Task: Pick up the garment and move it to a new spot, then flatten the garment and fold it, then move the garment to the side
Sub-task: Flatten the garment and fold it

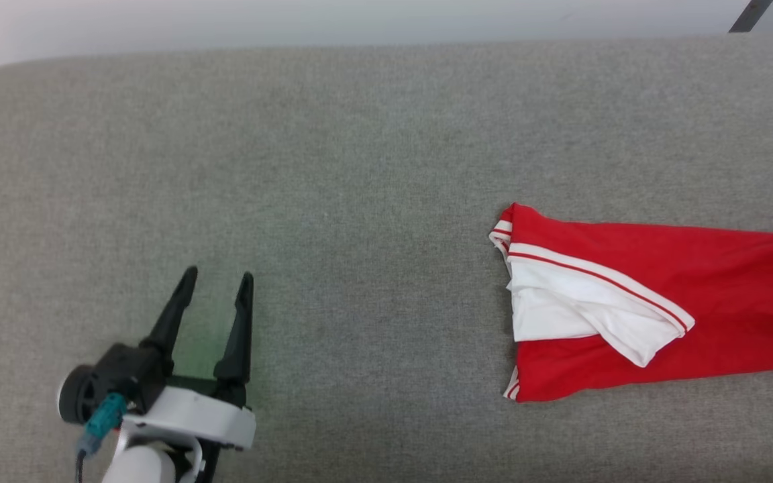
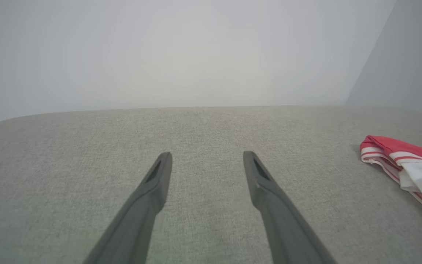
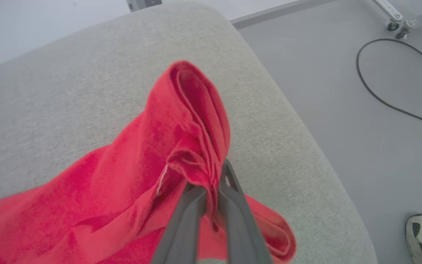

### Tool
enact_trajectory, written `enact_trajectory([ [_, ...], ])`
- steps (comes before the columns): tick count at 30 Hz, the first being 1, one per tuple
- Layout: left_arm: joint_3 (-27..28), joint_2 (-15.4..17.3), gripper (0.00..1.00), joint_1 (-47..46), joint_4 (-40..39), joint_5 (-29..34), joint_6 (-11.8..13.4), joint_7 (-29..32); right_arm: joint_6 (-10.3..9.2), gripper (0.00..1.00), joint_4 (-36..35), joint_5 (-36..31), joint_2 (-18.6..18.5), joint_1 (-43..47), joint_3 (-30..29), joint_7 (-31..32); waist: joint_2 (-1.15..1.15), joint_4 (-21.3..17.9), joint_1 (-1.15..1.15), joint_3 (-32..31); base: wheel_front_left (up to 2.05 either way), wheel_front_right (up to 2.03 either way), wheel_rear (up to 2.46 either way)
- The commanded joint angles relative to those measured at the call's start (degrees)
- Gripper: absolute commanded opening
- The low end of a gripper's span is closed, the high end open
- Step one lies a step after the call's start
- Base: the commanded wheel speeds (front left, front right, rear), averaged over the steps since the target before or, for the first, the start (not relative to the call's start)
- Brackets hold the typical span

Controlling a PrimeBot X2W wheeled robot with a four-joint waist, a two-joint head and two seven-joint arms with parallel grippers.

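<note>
Check the hold first. The right claw (image 3: 211, 179) is clenched on a bunched fold of red cloth at one end of the garment (image 1: 661, 315), the end opposite its white sleeve (image 1: 581, 308). In the right wrist view the cloth rises to a peak at the pinch. The left claw (image 1: 217, 275) is released: its 2 fingers are spread with nothing between them.

Note the garment's position. It lies on the grey surface (image 1: 359, 168), and its long axis runs left to right across the head view. The sleeve end points toward the left claw. The gripped end passes out of the head view's right edge. A rounded corner of the surface sits just beyond the gripped end.

The left claw stands well apart from the garment, to the robot's left of the sleeve end, over bare surface. The right arm is therefore the nearer arm, and it alone has contact.

Judge the coming move as a fold by the right arm. Expect the sleeve end to stay in place while the gripped end comes over toward it, since the hold sits at 1 end of the long axis.
</note>
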Motion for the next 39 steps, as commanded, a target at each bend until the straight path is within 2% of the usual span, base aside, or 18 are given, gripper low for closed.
enact_trajectory([
  [1,0.3,-0.1,1.00,1.2,0.3,0.4,-0.1,0.0,-0.04,0.00,-0.6,0.8,0.5,0.0,2.0,-0.1,0.00,-0.3,0.00,-1.3,0.00,0.00,0.00],
  [6,0.6,-0.4,1.00,3.9,0.5,0.5,-0.1,0.0,-0.04,0.00,-5.2,6.7,3.5,2.2,10.1,3.8,0.00,-0.7,0.00,-4.7,0.00,0.00,0.00],
  [12,-0.4,-0.6,1.00,6.9,1.0,0.6,-0.1,0.0,-0.04,0.00,-17.1,13.7,7.5,6.6,21.8,9.7,0.00,0.2,0.00,-8.0,0.00,0.00,0.00],
  [18,-2.5,-1.4,1.00,7.7,1.4,-0.1,-0.1,0.0,-0.04,0.00,-24.2,15.4,11.0,8.5,30.4,10.8,0.00,2.9,0.00,-9.3,0.00,0.00,0.00],
  [26,-4.6,-2.5,1.00,7.3,2.1,-1.3,-0.1,0.0,-0.04,0.00,-21.4,13.6,13.4,6.0,35.9,6.9,0.00,7.1,0.00,-9.3,0.00,0.00,0.00],
  [33,-5.1,-3.3,1.00,5.4,2.6,-1.8,-0.1,0.0,-0.04,0.00,-15.5,14.0,15.0,4.2,36.0,4.3,0.00,9.5,0.00,-7.7,0.00,0.00,0.00],
  [39,-5.1,-4.0,1.00,4.3,3.0,-2.1,-0.1,0.0,-0.04,0.00,-10.3,12.9,15.3,2.8,37.7,1.4,0.00,10.0,0.00,-6.2,0.00,0.00,0.00],
])
